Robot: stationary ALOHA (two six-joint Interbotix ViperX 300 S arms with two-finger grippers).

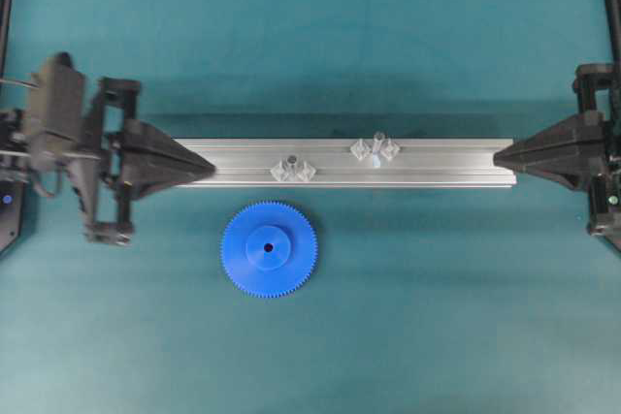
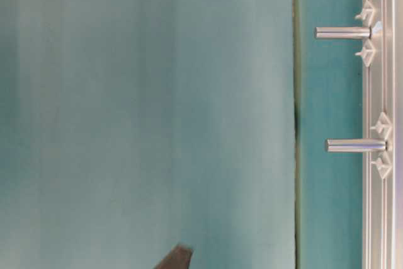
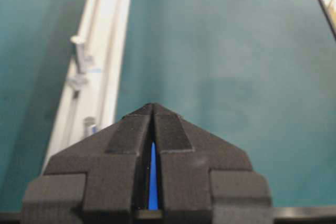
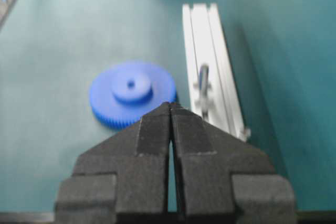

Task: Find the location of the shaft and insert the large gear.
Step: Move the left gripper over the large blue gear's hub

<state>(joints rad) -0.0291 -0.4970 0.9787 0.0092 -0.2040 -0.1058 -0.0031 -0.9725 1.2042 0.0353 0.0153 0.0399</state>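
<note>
The large gear [image 1: 271, 248] lies flat on the teal bench [image 1: 437, 317], hub up, just beside the silver rail [image 1: 437, 162] at its 6 o'clock edge, touching neither pincer. On the rail stands the shaft [image 1: 377, 140], a pale peg between two clear diamond pieces, at about 1 o'clock from the gear. A second peg with a darker top [image 1: 290, 161] stands at the gear's 12 o'clock. The left pincer [image 1: 206, 168] sits at the rail's 9 o'clock end, jaws pressed together, holding nothing. The right pincer [image 1: 501, 156] sits at the 3 o'clock end, likewise closed and empty.
</note>
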